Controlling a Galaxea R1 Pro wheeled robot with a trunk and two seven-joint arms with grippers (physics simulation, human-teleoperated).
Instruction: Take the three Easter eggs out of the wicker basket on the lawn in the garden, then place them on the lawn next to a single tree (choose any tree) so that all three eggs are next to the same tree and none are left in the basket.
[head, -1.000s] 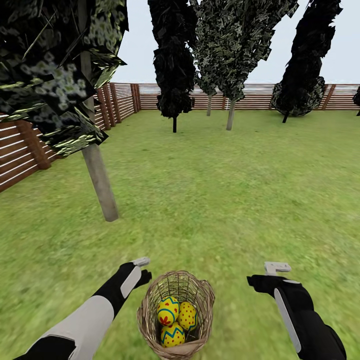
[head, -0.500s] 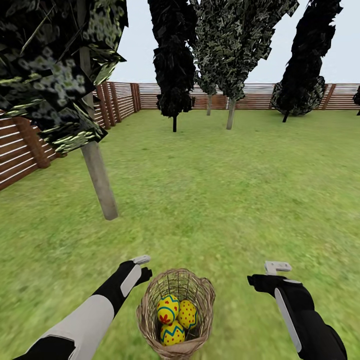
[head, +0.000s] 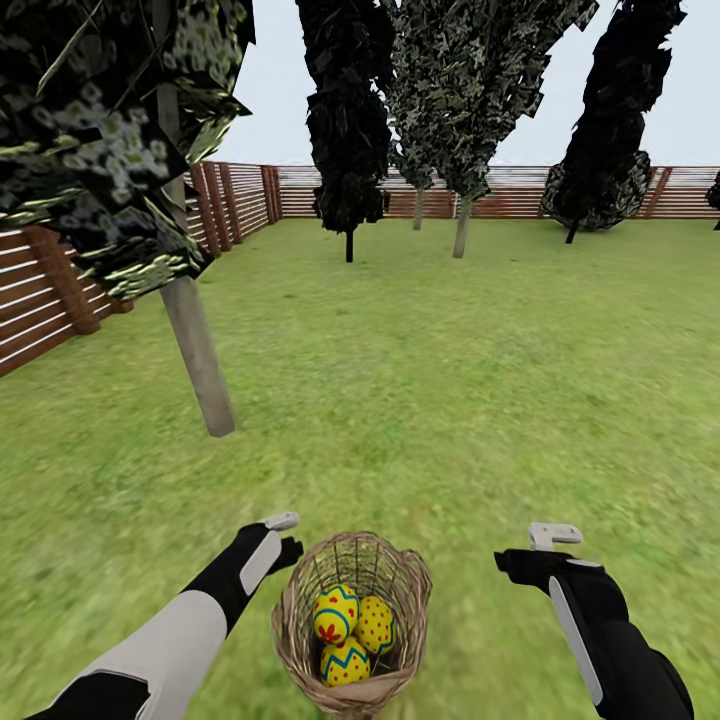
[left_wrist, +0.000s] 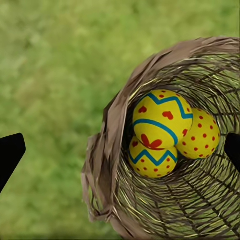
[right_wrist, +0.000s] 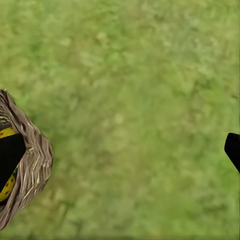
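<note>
All three eggs (head: 348, 628) sit in the basket (head: 290, 640) on the lawn (head: 450, 400), between both grippers. Both jaws are spread wide, empty. Next: lower the left gripper (head: 284, 535) onto the top egg (left_wrist: 161, 119).

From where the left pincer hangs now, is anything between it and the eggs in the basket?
Nothing visible lies over the three eggs; the wicker basket is open-topped. The left pincer hangs above its braided left rim, so come in from above, not sideways.

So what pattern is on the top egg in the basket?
Yellow with blue bands and red marks on the top egg; clearest in the left wrist view.
</note>
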